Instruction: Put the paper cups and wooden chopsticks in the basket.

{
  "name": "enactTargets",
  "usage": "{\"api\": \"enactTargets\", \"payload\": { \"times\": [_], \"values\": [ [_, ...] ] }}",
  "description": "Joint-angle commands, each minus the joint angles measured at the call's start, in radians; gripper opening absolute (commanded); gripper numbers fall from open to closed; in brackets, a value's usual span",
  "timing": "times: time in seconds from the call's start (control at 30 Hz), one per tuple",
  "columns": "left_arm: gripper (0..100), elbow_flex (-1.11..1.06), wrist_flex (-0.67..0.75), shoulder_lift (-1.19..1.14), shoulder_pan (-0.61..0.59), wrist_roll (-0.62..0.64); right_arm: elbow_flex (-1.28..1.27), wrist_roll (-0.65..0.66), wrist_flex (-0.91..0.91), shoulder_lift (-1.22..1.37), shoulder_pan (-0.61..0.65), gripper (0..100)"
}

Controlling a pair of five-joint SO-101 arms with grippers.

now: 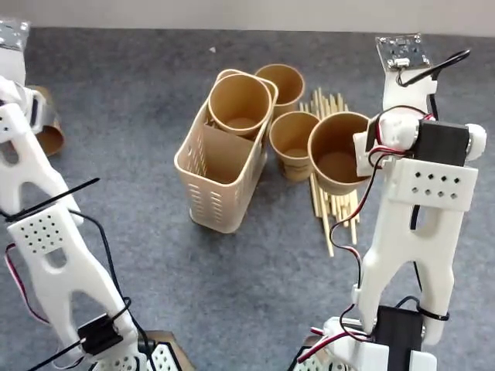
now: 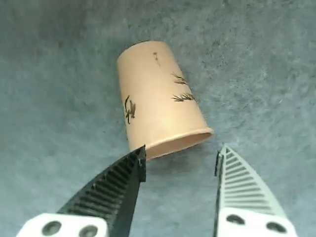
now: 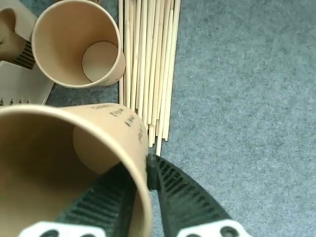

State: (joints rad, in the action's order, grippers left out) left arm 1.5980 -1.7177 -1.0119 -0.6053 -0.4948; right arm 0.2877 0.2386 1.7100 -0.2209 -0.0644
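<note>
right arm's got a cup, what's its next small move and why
Probably swing the held cup toward the basket: the right gripper is shut on its rim, the basket's far compartment already holds a second cup, and the near one looks free.

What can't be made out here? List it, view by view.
High view: the tipped paper cup is mostly hidden behind the left arm.
High view: the wooden chopsticks' middle lies under the held paper cup.
Right wrist view: the basket is cut off by the edge and the held cup.
</note>
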Motion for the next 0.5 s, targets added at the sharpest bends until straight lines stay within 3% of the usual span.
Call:
{"api": "enactTargets", "payload": {
  "times": [0.0,0.13,0.23,0.37,0.47],
  "values": [
    [25,0.059,-0.028,0.096,-0.016,-0.334,0.007,-0.002,-0.005,-0.018,0.022,0.5],
    [25,0.059,-0.023,0.102,-0.054,-0.609,0.007,-0.005,0.002,-0.018,0.064,0.5],
    [25,0.067,0.014,0.107,-0.122,-0.746,0.007,-0.005,0.002,-0.018,0.084,0.5],
    [25,0.076,0.189,0.188,-0.246,-0.592,0.007,-0.005,0.002,-0.018,0.085,0.5],
    [25,0.079,0.166,0.294,-0.328,-0.434,0.007,-0.005,-0.002,-0.018,0.088,0.5]
  ]
}}
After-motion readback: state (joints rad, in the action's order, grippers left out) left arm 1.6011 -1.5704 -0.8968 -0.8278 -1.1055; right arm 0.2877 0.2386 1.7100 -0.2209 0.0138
